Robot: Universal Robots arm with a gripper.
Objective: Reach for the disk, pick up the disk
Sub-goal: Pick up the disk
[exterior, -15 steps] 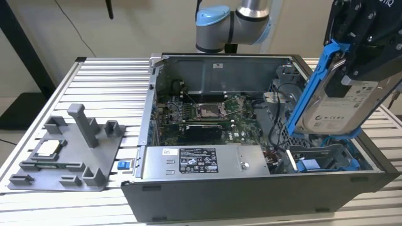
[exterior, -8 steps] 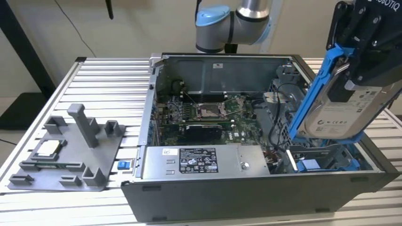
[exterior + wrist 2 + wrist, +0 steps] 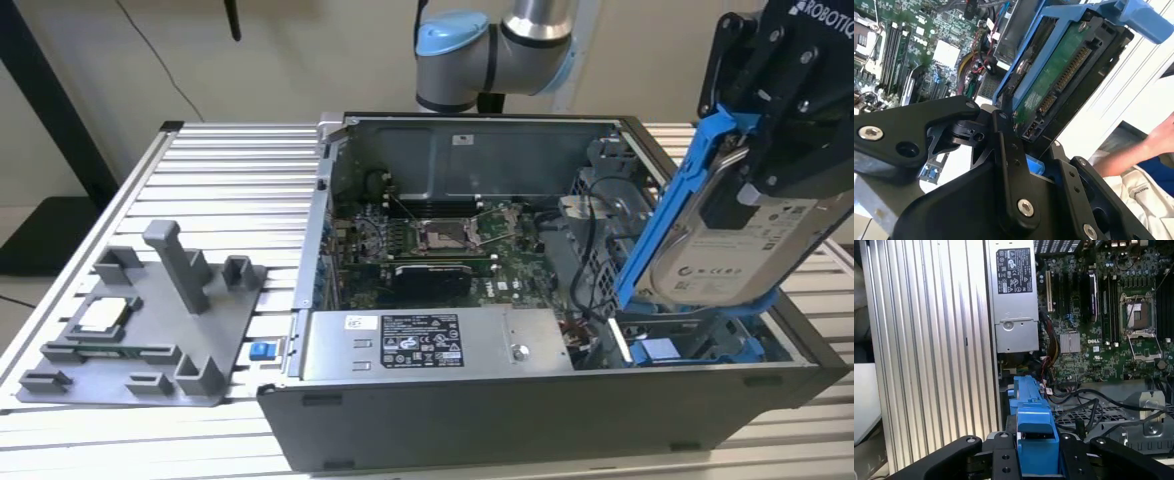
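Exterior view: the disk, a silver-grey metal drive with a white printed label framed by bright blue plastic rails, is held tilted on end above the open computer case, at the exterior view's right, clear of the blue bay beneath it; the black gripper clamps its upper part, fingers pressed against the disk's faces. The case sits on a ribbed aluminium table; inside it lie the green motherboard and the long grey box with a black-and-white label. To the exterior view's left a grey fixture tray carries a small square silver chip. Second wrist view: the disk is seen from its underside, revealing a green circuit board and a row of connector pins that the exterior view does not show; the blue rail runs along its edge, and the gripper's black fingers pinch the disk at its lower end. A person's hand appears beyond the case. First wrist view: the disk is seen edge-on as a narrow blue rail caught between the fingers of the gripper, with the motherboard, its empty processor socket, and the long grey box below, and the table's ribs alongside.
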